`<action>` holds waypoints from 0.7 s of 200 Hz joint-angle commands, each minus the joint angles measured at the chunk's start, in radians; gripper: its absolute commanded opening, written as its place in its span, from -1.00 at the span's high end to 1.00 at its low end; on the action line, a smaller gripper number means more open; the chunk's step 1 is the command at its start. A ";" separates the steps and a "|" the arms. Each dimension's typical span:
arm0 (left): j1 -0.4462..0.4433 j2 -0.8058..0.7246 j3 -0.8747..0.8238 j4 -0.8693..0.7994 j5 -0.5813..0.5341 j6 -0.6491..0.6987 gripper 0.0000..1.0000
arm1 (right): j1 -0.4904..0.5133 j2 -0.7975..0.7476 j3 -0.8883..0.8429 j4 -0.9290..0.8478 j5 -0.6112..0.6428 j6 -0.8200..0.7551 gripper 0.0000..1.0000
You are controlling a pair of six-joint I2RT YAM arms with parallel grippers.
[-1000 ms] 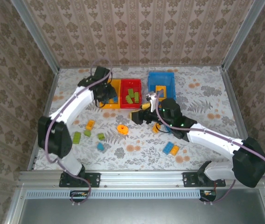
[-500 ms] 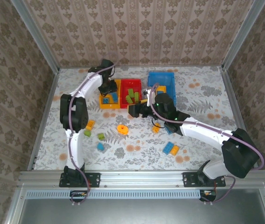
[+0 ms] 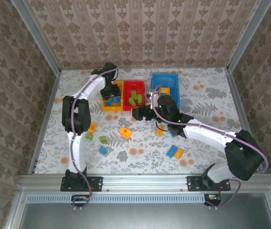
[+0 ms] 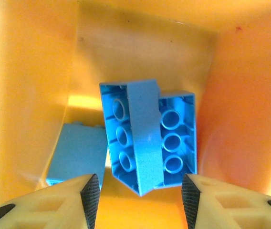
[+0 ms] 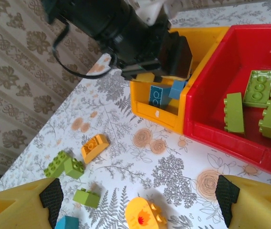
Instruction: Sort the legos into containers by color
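Top external view: the left gripper [image 3: 109, 97] hangs over the small yellow-orange plastic bin [image 3: 106, 108] at upper centre. To its right stand the small red plastic bin [image 3: 133, 109] and the larger blue plastic bin [image 3: 165, 75]. The right gripper [image 3: 138, 113] hovers just in front of the red bin, above the flower-patterned table [image 3: 212, 95]. Unsorted bricks lie scattered lower in the frame, among them an orange round studded piece [image 3: 125, 132].

Left wrist view: the camera looks straight down into the yellow-orange bin [image 4: 30, 71]. The left gripper [image 4: 140, 198] has its fingers spread wide at the bottom edge, gripping nothing. Two blue studded plastic bricks lie against each other at centre frame, their hollow tubes showing. They sit on the bin floor just above the gap between the fingertips and apart from both. A third blue brick [image 4: 78, 152] rests at lower left. The arm probably hangs here because this bin collects the blue pieces.

Right wrist view: the right gripper [image 5: 139, 194] is also spread wide and empty, one yellow finger in each lower corner. The orange round piece [image 5: 142, 217] sits on the table between the fingers at the bottom edge, likely the next pick. Lime green bricks [image 5: 233, 112] fill the red bin [image 5: 221, 143] at right. The left gripper [image 5: 150, 52] shows as a black mass over the yellow-orange bin [image 5: 159, 117].
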 commanded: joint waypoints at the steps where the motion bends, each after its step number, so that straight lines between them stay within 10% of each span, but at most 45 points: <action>1: -0.011 -0.127 -0.036 -0.027 -0.018 -0.008 -0.03 | 0.007 0.022 0.034 -0.063 0.011 -0.074 -0.72; 140: 0.023 -1.105 -0.952 0.140 0.115 -0.143 -0.14 | 0.181 0.497 0.384 -0.495 -0.025 -0.485 -0.74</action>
